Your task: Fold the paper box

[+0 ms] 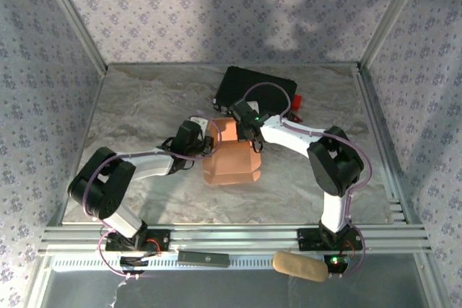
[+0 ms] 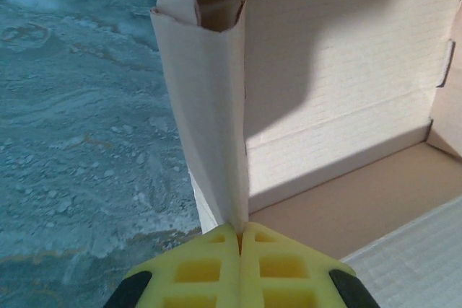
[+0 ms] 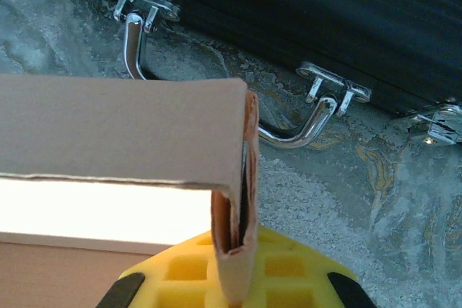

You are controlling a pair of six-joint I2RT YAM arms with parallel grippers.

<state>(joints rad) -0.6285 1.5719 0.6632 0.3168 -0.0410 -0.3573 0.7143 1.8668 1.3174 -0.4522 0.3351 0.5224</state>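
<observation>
The paper box (image 1: 232, 158) sits between both pincers, left gripper (image 2: 240, 247) and right gripper (image 3: 234, 268) each pinching a wall.

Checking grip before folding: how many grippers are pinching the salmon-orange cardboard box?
2. The left gripper pinches the left wall of the salmon-orange cardboard box; the right gripper pinches a folded flap at its far right corner.

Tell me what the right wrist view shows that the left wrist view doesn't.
Right wrist, not left: the chrome handle of the black case, and the right gripper clamping a doubled wall edge. Left wrist, not right: left gripper pinching a side wall. Both: yellow fingers shut on cardboard, marbled table.
</observation>
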